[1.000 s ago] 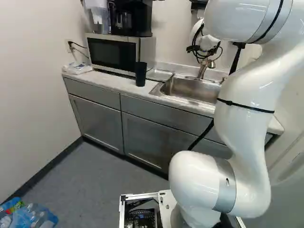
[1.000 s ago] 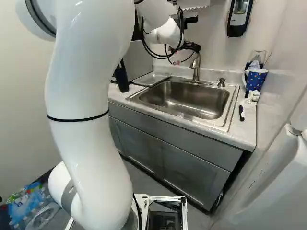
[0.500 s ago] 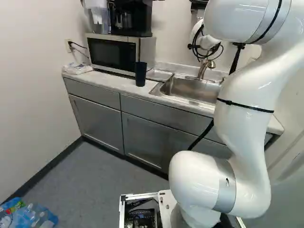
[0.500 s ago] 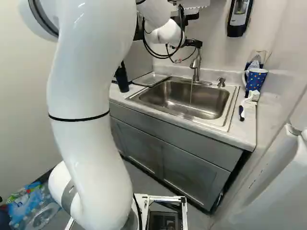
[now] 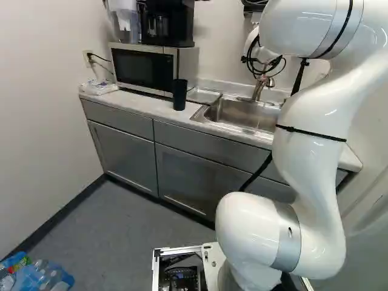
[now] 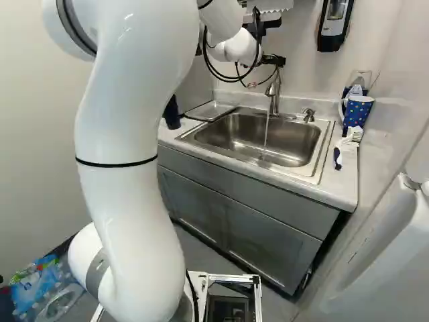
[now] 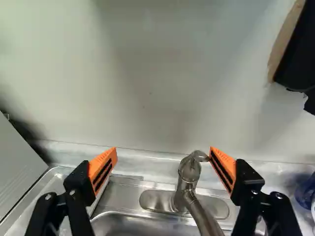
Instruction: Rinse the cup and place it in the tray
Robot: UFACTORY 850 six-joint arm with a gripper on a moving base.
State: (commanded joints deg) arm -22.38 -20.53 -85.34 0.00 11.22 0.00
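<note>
Over the sink [image 6: 321, 151], reaching the gripper [image 6: 273, 60] to the tap [image 6: 274, 94] and holding both fingers spread wide, as shown in the wrist view. Bringing one orange pad [image 7: 224, 166] right up by the tap's top end, while leaving contact there impossible to confirm. Losing the fingertips among dark cables [image 5: 262, 64] in the left base view, and hiding part of the sink behind the white arm [image 5: 309, 176]. In the right base view, running a thin stream of water [image 6: 266, 134] into the basin, hard to follow at the bottom. On the counter [image 5: 139, 104], showing the dark cup [image 5: 180, 94] upright beside the metal tray [image 5: 205, 96], near the microwave [image 5: 143, 68], but with an inside too dark to read; in the right base view, covering one edge of that cup with the arm.
</note>
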